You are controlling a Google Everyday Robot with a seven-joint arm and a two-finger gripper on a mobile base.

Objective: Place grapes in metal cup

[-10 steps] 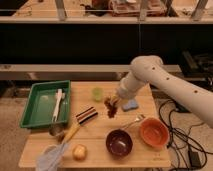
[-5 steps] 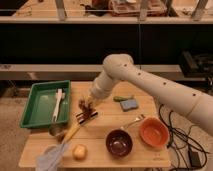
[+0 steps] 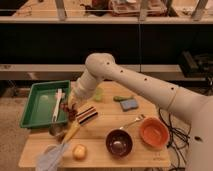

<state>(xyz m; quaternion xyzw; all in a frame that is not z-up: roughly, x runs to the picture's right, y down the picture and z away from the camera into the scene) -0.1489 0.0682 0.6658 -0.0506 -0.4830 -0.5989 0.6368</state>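
Dark shelving runs behind the wooden table (image 3: 100, 127). My white arm (image 3: 135, 82) reaches across from the right, and my gripper (image 3: 70, 104) hangs over the right rim of the green tray (image 3: 40, 107). It is closed on the grapes (image 3: 71, 113), a dark red cluster at its tip, high above the tabletop. The metal cup (image 3: 56, 131) stands on the table just off the tray's front right corner, near the grapes but lower and to the left of them in view. A yellow-handled brush (image 3: 71, 132) lies beside the cup, and a striped block (image 3: 86, 115) sits just right of the grapes. A pale green cup (image 3: 98, 93) stands behind my wrist. Further right are a maroon bowl (image 3: 119, 142) and an orange bowl (image 3: 152, 132).
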